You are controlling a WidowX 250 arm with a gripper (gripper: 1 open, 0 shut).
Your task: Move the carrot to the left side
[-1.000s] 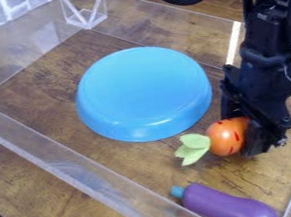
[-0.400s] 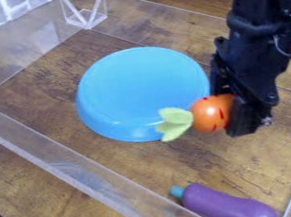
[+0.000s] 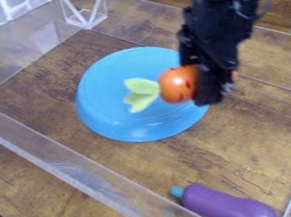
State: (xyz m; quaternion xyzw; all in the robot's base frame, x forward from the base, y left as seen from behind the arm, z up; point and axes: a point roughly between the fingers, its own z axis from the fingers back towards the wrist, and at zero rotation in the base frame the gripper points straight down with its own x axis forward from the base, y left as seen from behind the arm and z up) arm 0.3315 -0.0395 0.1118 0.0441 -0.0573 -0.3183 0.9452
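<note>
One carrot (gripper-held) now over plate.

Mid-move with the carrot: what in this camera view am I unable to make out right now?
- Gripper fingertips: motion-blurred, hidden behind the carrot, so contact points are unclear.
- Carrot's height above the blue plate: unreadable from one view.
- Purple eggplant: cut off by the bottom edge.
- Arm: cut off by the top edge.
</note>
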